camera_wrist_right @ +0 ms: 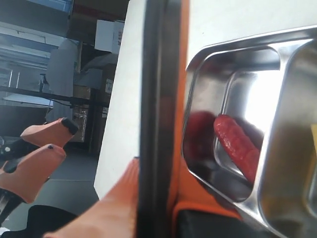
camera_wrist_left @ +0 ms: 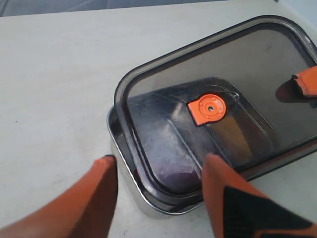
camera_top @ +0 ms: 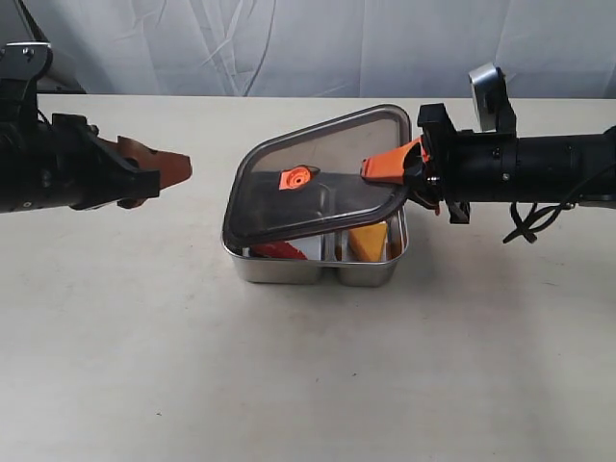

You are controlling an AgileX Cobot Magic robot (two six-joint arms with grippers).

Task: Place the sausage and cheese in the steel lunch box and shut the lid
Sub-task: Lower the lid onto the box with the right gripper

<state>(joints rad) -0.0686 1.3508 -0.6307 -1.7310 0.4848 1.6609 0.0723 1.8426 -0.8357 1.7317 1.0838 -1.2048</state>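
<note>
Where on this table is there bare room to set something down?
Widest bare patch: the pale tabletop in front of the two-compartment steel lunch box, toward the camera. A narrower strip runs behind it to the white backdrop. Crowded: above the box, where the right gripper holds the dark translucent lid tilted, and between box and open left gripper.

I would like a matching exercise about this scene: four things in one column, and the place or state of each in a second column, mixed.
1 sausage
2 cheese
3 lid
4 left gripper

A open, holding nothing
B tilted over the steel lunch box, gripped by the right gripper
C compartment on the exterior view's right
D compartment on the exterior view's left

Pairs: 1-D, 2-C, 3-B, 4-A
</note>
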